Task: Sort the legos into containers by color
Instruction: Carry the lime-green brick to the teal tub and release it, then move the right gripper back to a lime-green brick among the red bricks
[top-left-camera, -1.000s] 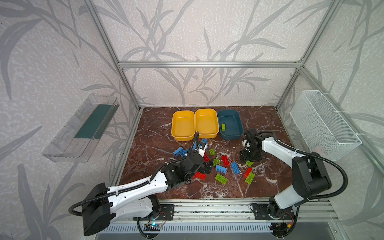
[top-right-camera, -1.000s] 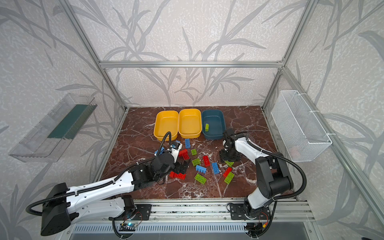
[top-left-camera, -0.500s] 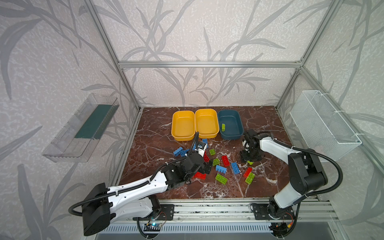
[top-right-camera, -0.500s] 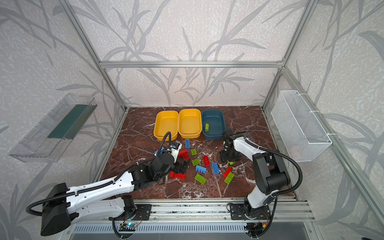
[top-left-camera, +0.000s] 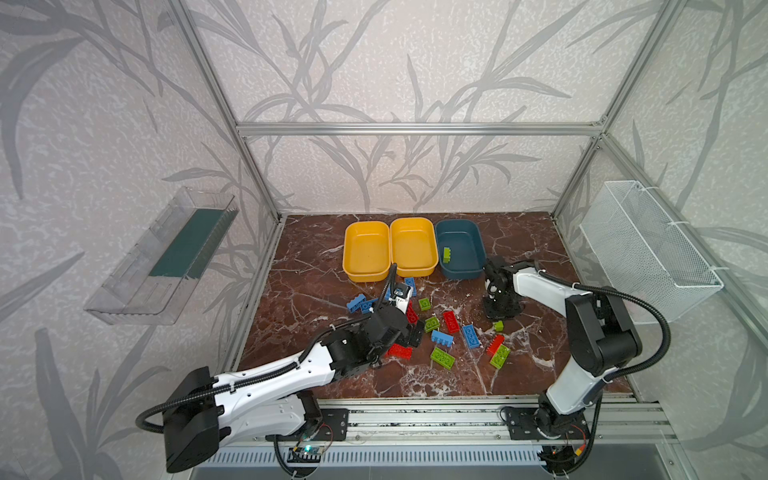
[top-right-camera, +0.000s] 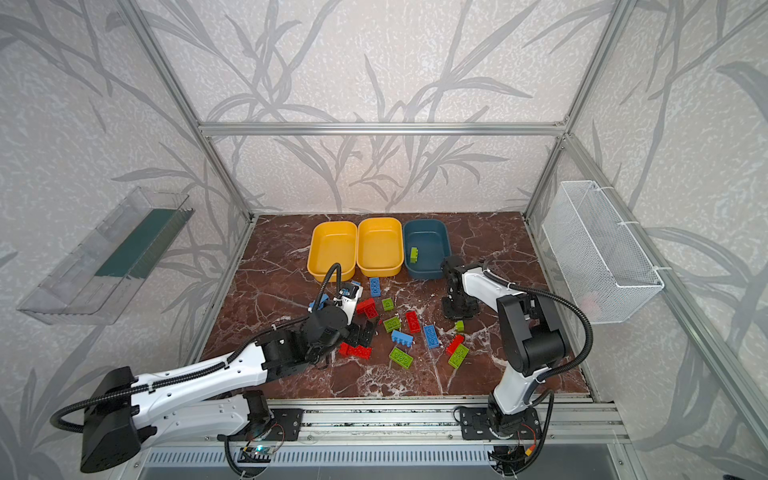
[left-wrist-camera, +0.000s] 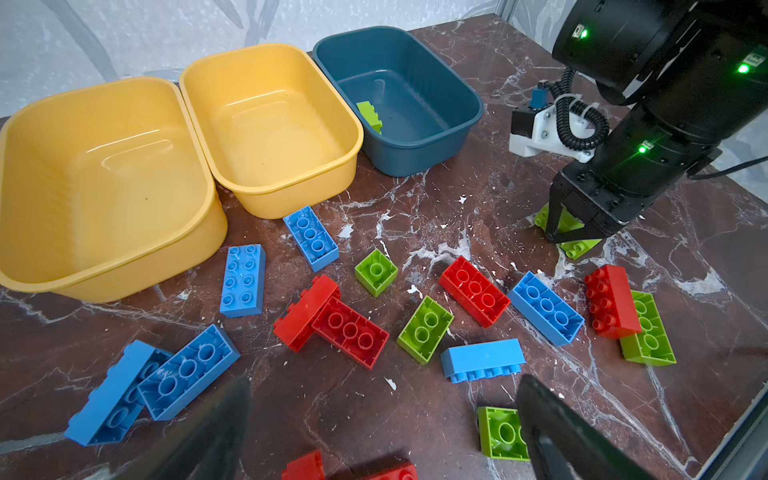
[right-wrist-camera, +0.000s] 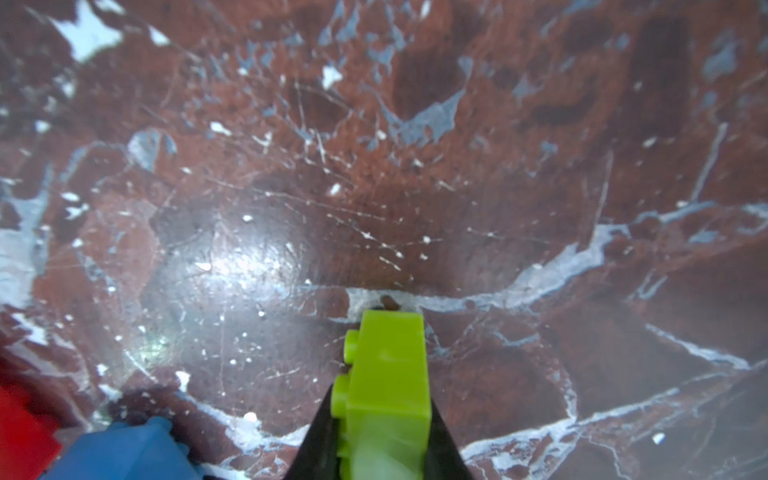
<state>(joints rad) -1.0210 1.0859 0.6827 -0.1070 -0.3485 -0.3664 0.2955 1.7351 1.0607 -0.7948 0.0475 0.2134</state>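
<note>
One lime brick (top-left-camera: 446, 254) lies in the teal tub (top-left-camera: 461, 272) at twelve o'clock; both yellow tubs (top-left-camera: 365, 253) are empty. Right gripper (left-wrist-camera: 571, 232) pinches a second lime brick (right-wrist-camera: 388, 374) at three o'clock; left gripper (left-wrist-camera: 384, 380) gapes wide, empty. Loose bricks (top-left-camera: 442, 338) remain unsorted.

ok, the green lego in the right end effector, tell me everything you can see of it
The lime green lego is a small glossy plastic brick. Two round studs stick out sideways, so it is turned on its side. The right end effector is shut on it, clamping it between two black fingers. It sits low over the marble table, near a blue lego; whether it touches the surface I cannot tell.
</note>
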